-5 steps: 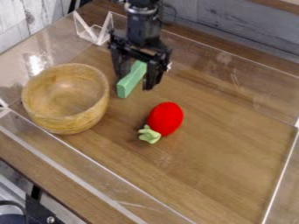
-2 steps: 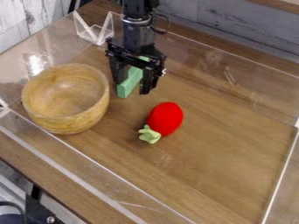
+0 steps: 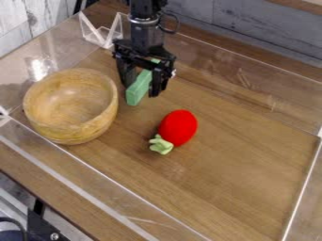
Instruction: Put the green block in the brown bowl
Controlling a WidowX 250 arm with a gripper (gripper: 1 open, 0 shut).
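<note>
The green block (image 3: 137, 88), a flat light-green bar, lies on the wooden table just right of the brown bowl (image 3: 70, 104). My gripper (image 3: 141, 83) points straight down over the block, open, with one dark finger on each side of it. The fingers straddle the bar without pressing on it. The upper end of the block is hidden behind the gripper body. The round wooden bowl stands empty at the left.
A red strawberry toy (image 3: 176, 128) with green leaves lies right of the bowl, toward the front. A clear plastic wall (image 3: 75, 160) rims the table. A white wire object (image 3: 96, 30) stands at the back left.
The gripper has come down and shifted slightly left, so its open fingers now sit lower around the green block. The block, bowl and strawberry have not moved.
</note>
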